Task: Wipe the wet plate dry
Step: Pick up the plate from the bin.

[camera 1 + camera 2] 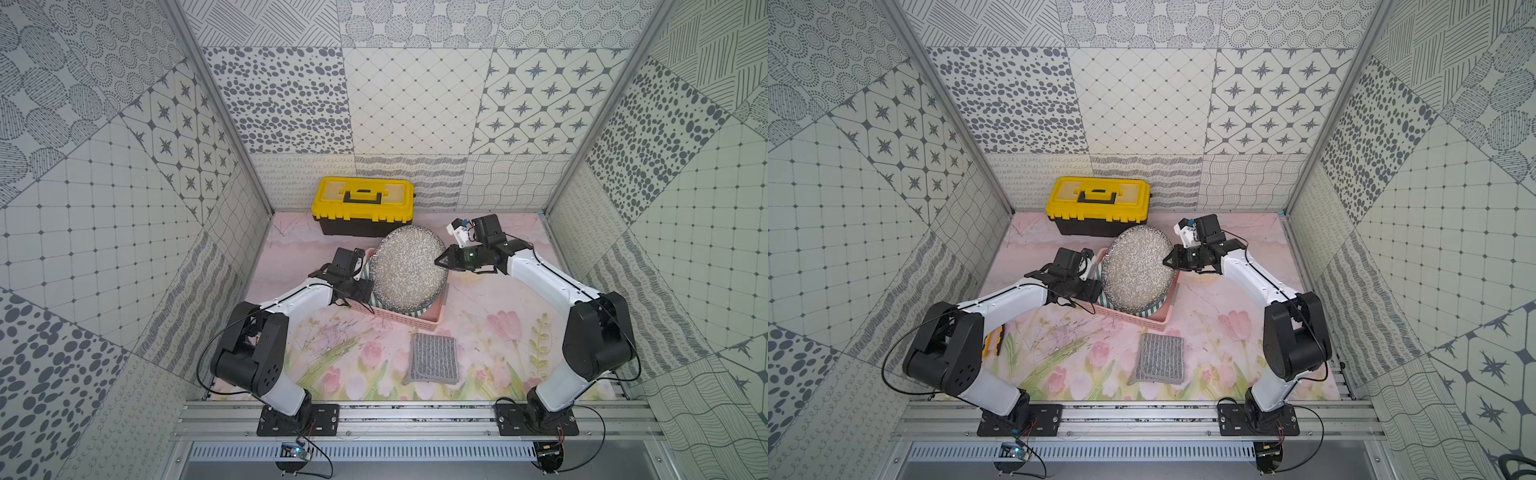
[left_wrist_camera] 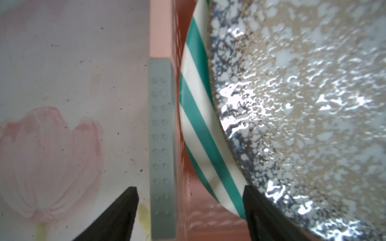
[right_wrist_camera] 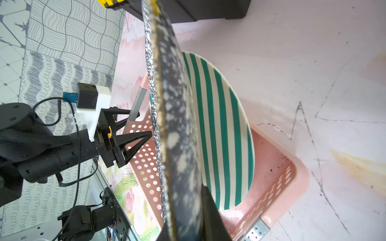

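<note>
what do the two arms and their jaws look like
The left arm and right arm have white links, bulky black joints and thin black cables looping alongside. Their jaws are black open triangular frames. Each wrist carries a white camera mount with a blue plug.

ROBOT TEST CELL: From my remote station I look into a lab booth, not a home. Printed pattern panels [image 1: 415, 104] close it in on three sides, held by aluminium posts [image 1: 216, 104]. At 6 o'clock, black base plates [image 1: 328, 417] bolt the left arm [image 1: 299, 297] and right arm [image 1: 548, 278] to a slotted aluminium rail [image 1: 415, 419], and bare circuit boards [image 1: 293, 451] sit below it. A printed tulip sheet [image 1: 353, 365] covers the tabletop. A yellow toolbox [image 1: 363, 203] stands at 12 o'clock.
</note>
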Action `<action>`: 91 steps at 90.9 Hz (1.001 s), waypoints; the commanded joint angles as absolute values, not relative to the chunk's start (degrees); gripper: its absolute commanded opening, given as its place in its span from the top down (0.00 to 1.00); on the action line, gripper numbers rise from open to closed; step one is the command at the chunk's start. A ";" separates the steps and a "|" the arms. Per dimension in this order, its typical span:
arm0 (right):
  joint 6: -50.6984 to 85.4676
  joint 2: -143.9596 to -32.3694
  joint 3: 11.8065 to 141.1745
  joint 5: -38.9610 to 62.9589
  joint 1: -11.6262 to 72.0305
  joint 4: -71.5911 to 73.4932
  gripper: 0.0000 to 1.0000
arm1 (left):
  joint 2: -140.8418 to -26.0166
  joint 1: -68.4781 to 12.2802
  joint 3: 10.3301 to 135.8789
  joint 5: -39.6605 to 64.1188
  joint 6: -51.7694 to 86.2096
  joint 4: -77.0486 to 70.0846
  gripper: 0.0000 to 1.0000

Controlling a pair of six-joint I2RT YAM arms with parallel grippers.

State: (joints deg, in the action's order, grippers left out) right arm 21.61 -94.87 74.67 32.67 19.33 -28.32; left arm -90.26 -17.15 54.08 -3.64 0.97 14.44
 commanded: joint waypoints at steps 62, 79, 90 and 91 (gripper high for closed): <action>32.36 -75.84 69.63 52.45 16.35 -10.11 1.00 | -74.65 -7.12 59.96 41.38 8.11 28.14 0.00; 35.08 -75.99 67.41 55.85 16.43 -5.30 1.00 | -76.91 -6.95 60.33 51.56 9.68 26.72 0.01; 35.78 -76.58 66.26 57.35 16.61 -3.04 1.00 | -77.66 -6.94 59.97 55.95 10.44 26.01 0.04; 35.87 -76.61 66.18 57.50 16.65 -2.80 1.00 | -77.68 -6.94 59.91 56.41 10.58 26.01 0.05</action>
